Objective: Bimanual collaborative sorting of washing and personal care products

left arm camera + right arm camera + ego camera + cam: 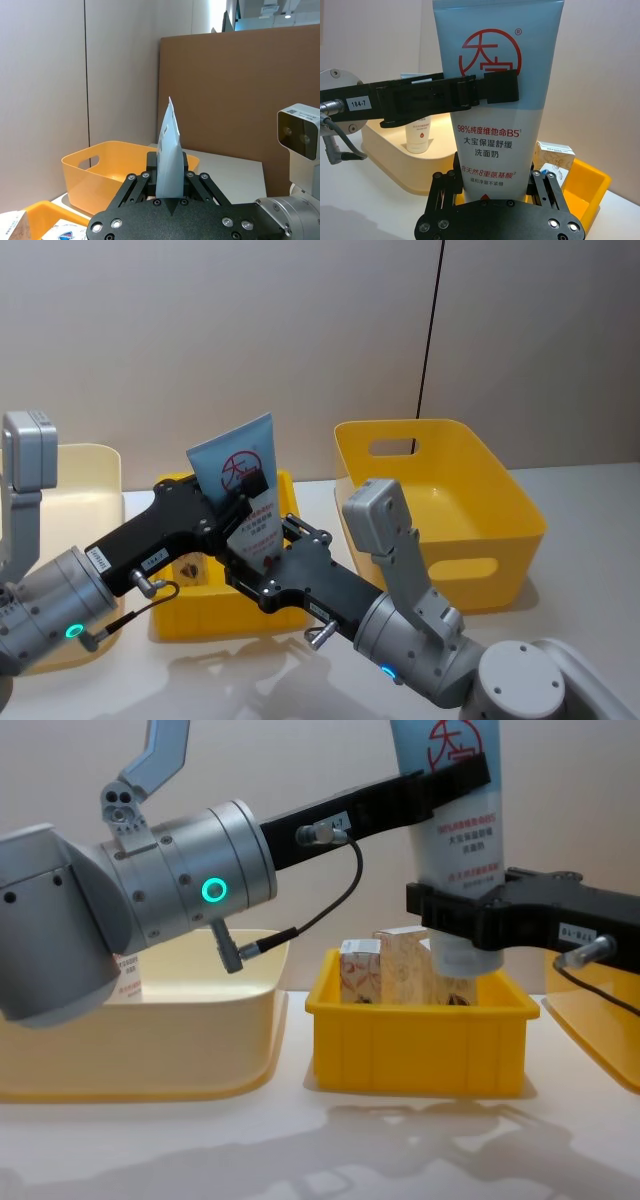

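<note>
Tube [238, 480] is held in the air above the tray [215, 615], crimped end up and cap end down, by the left gripper alone. Left gripper [250, 488] reaches in from the tray's left side, fingers pinched on the tube's upper part across the red logo. Right gripper [252, 552] comes from the tray's near right side, fingers closing around the tube's lower part, under the red print.

Chest view: tube [455, 830] stands close to upright over the tray's [415, 1040] right half, with its lower end about at rim level. Left gripper [460, 775] is high above the tray. Right gripper [450, 920] is just above the rim. The two grippers are apart along the tube, one over the other.

Two cartons [361, 970] [402, 960] stand upright inside the tray, left of the tube's lower end, side by side. I can't tell whether they touch the tube.

Left wrist view: tube [167, 160] is seen edge-on, squeezed between the left gripper [169, 187] fingers. Right wrist view: tube [495, 135] faces the camera with its base between the right gripper [496, 187] fingers, and the left gripper [490, 90] crosses its logo.

Cream bin [150, 1020] sits left of the tray, near it, with a white bottle [417, 135] standing inside. Big yellow bin [500, 510] is right of the tray.
</note>
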Action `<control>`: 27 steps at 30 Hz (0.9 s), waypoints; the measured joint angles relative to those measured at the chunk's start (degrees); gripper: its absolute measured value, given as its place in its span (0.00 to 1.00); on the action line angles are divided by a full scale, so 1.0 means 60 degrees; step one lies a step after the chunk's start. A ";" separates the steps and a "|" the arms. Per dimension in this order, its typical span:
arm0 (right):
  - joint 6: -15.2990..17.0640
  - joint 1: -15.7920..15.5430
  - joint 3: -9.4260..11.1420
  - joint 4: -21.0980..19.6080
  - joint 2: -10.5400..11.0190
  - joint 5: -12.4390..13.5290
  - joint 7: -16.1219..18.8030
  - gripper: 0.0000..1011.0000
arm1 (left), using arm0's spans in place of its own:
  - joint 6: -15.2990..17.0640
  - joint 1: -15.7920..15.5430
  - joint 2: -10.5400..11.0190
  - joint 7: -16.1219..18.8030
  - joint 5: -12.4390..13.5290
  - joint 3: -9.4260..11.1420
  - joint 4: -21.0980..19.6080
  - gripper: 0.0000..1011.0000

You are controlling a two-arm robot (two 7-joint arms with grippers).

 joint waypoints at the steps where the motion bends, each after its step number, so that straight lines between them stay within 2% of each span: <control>1: 0.0000 0.0000 0.0000 0.0000 0.0000 0.0000 0.0000 0.64 | 0.0000 0.0000 0.0000 0.0000 0.0000 0.0000 0.0000 0.22; 5: -0.0007 0.0004 -0.0008 0.0011 -0.0010 -0.0017 -0.0007 0.62 | 0.0000 0.0000 0.0000 0.0000 0.0001 0.0001 0.0000 0.23; 8: -0.0004 0.0005 -0.0014 0.0020 -0.0014 -0.0029 -0.0009 0.60 | 0.0000 0.0000 -0.0002 -0.0002 -0.0002 0.0001 -0.0001 0.28; 18: -0.0006 0.0014 -0.0023 0.0033 -0.0022 -0.0039 -0.0015 0.54 | 0.0000 0.0000 0.0000 -0.0003 -0.0002 0.0001 0.0000 0.59; 19: -0.0006 0.0015 -0.0023 0.0033 -0.0022 -0.0040 -0.0015 0.54 | 0.0000 0.0000 0.0000 -0.0002 -0.0002 0.0000 0.0000 0.65; 20: -0.0006 0.0015 -0.0023 0.0034 -0.0022 -0.0041 -0.0016 0.53 | 0.0000 0.0000 0.0000 -0.0002 -0.0002 0.0000 0.0000 0.65; 23: -0.0006 0.0015 -0.0023 0.0035 -0.0025 -0.0044 -0.0017 0.52 | 0.0000 0.0000 0.0000 -0.0003 -0.0001 0.0000 0.0000 0.76; 27: -0.0006 -0.0002 0.0001 0.0031 -0.0029 -0.0056 -0.0027 0.51 | 0.0000 0.0000 0.0000 -0.0002 -0.0001 0.0000 0.0000 0.87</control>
